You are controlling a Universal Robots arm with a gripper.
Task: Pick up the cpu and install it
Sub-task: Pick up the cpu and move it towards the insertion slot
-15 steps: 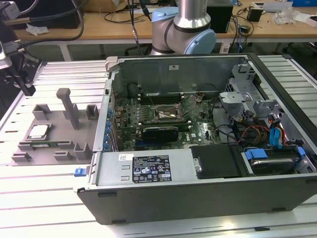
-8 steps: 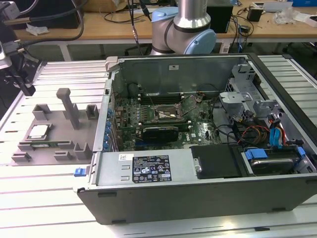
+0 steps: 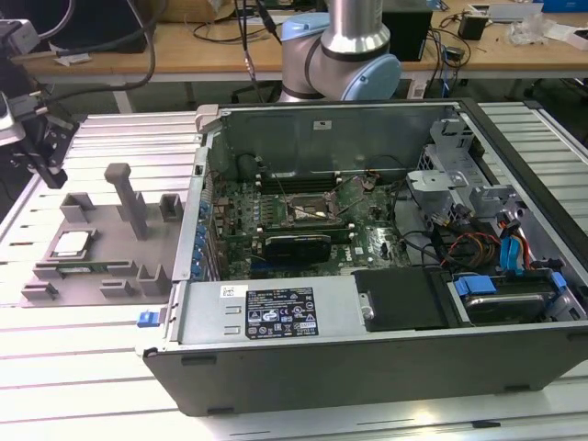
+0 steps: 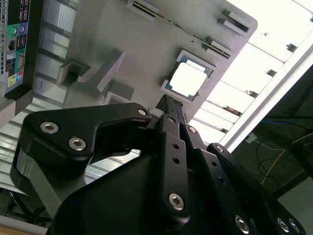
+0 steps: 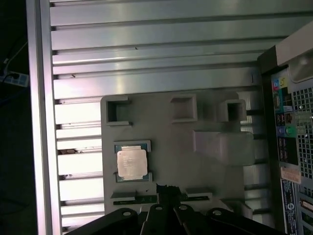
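The gripper [image 4: 164, 101] is hovering above the grey holder [image 5: 171, 147], its fingers looking pressed together with nothing between them. The cpu [image 5: 132, 162] is lying flat in its square pocket on the holder, near the fingertips but apart from them in both wrist views. Judging from this, a good pick is calling for spreading the fingers first, centring over the chip, coming down square and pinching its edges lightly, while avoiding the memory stick [image 5: 137, 199] slotted nearby. The holder is sitting on a slatted metal table [image 3: 73, 367] beside the open case [image 3: 276, 317]. Cable-strewn benches [image 3: 184, 50] are standing behind.
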